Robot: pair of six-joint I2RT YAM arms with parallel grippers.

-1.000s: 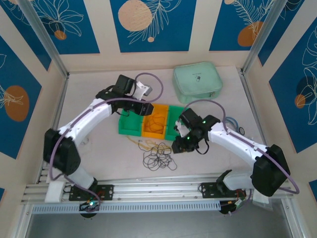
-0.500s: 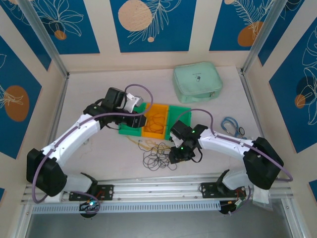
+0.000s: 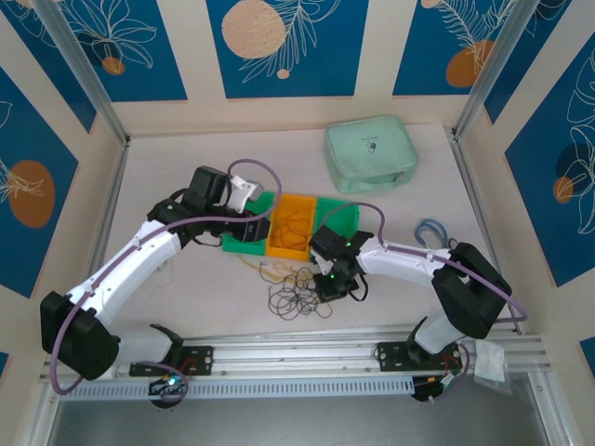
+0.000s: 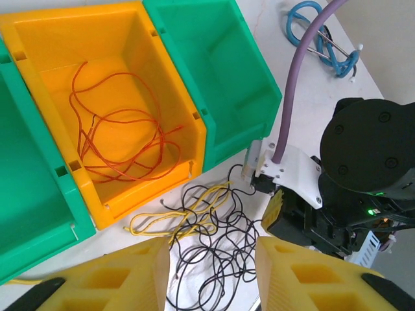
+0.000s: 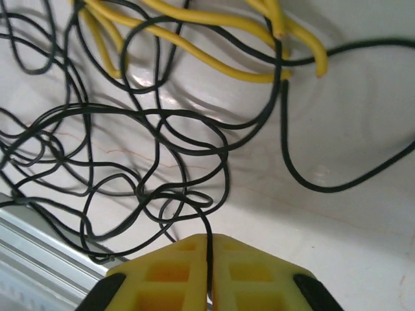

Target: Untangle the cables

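Note:
A tangle of black cables (image 3: pixel 296 295) and pale yellow cables (image 3: pixel 270 269) lies on the table in front of the bins. Orange cables (image 4: pixel 123 136) lie coiled in the orange bin (image 4: pixel 175 91). My right gripper (image 5: pixel 209 243) is low at the tangle's right edge, shut on one black cable (image 5: pixel 209 227) that runs up between its yellow fingers. Yellow strands (image 5: pixel 194 35) cross just beyond it. My left gripper (image 4: pixel 213 259) hovers part open above the bins, nothing between its fingers. The right gripper's yellow finger (image 4: pixel 275 210) shows beside the tangle.
Green bins (image 4: pixel 220 65) flank the orange one. A mint zip pouch (image 3: pixel 370 153) sits at the back. A blue looped cord (image 3: pixel 432 232) lies at the right. The aluminium rail (image 3: pixel 297 348) runs close in front of the tangle.
My right gripper moved left and down to the tangle and shut on a black cable. My left arm drew back toward the near left, over the bins' front edge.

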